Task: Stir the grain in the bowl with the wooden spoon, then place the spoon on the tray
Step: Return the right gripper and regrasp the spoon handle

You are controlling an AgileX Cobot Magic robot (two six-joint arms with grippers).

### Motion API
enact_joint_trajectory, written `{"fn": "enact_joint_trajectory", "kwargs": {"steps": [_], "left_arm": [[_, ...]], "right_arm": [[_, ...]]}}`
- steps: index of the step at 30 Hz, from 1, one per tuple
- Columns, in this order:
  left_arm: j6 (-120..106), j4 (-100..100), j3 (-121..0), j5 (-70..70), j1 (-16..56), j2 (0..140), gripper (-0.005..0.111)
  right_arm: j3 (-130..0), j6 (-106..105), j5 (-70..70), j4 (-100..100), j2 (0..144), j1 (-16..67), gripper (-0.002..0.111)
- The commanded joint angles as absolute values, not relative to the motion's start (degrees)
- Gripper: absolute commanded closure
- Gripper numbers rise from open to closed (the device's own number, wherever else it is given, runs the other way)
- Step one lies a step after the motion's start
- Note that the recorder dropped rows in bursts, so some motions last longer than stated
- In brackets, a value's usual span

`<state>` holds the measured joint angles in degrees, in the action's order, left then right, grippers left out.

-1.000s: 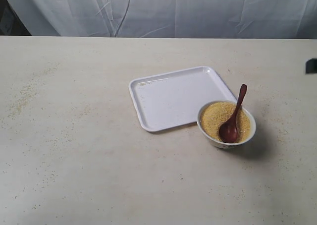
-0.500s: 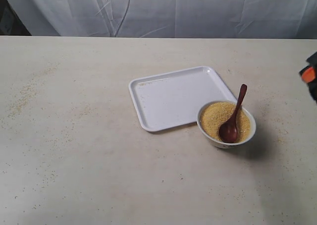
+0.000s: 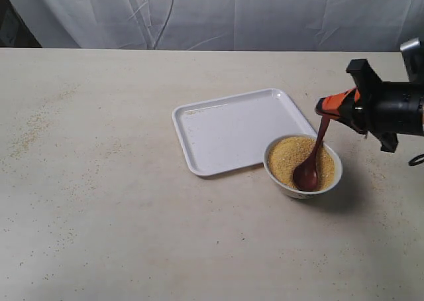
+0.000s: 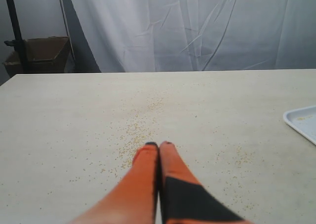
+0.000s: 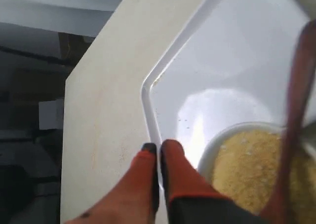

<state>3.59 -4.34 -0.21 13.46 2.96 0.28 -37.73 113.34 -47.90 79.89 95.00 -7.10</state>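
The white bowl [image 3: 297, 191] holds yellow-orange grain [image 3: 287, 156] and stands at the near right corner of the white tray [image 3: 228, 128]. The dark wooden spoon [image 3: 308, 172] rests in the grain, its handle leaning up and to the right. My right gripper [image 3: 320, 107] hangs shut just above the handle's top end, with nothing between its fingers. In the right wrist view the shut right gripper [image 5: 158, 146] is over the tray's rim [image 5: 148, 105], and the spoon handle [image 5: 296, 100] stands off to one side above the bowl [image 5: 211, 150] and grain [image 5: 247, 169]. The left gripper [image 4: 159, 144] is shut and empty over bare table.
Loose grains are scattered on the table [image 4: 133, 132] ahead of the left gripper, and a tray corner [image 4: 302, 123] shows at that view's edge. A white cloth backdrop [image 3: 212, 16] hangs behind the table. A cardboard box [image 4: 39, 54] sits beyond the table.
The right arm has come in from the right edge to just above the spoon handle's end. Spoon, bowl and tray have not moved.
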Motion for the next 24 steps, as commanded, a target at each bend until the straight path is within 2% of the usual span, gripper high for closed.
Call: {"fn": "enact_joint_trajectory", "kwargs": {"steps": [1,3,4,10,15,24], "left_arm": [[3.8,-4.5,0.0,13.2,2.9,0.0,0.107],[3.8,-4.5,0.0,13.2,2.9,0.0,0.107],[3.8,-4.5,0.0,13.2,2.9,0.0,0.107],[3.8,-4.5,0.0,13.2,2.9,0.0,0.107],[3.8,-4.5,0.0,13.2,2.9,0.0,0.107],[3.8,-4.6,0.0,13.2,2.9,0.0,0.107]], "right_arm": [[-39.7,116.9,-50.3,88.1,97.5,-16.1,0.073],[-39.9,115.8,-50.3,88.4,99.3,-18.7,0.061],[-40.1,115.0,-50.3,88.5,100.5,-19.1,0.060],[-43.4,112.2,-50.8,87.7,109.1,-18.5,0.062],[-47.1,109.3,-56.4,85.2,114.9,-18.1,0.062],[-52.4,107.1,-57.6,81.5,121.5,-13.5,0.062]]}}
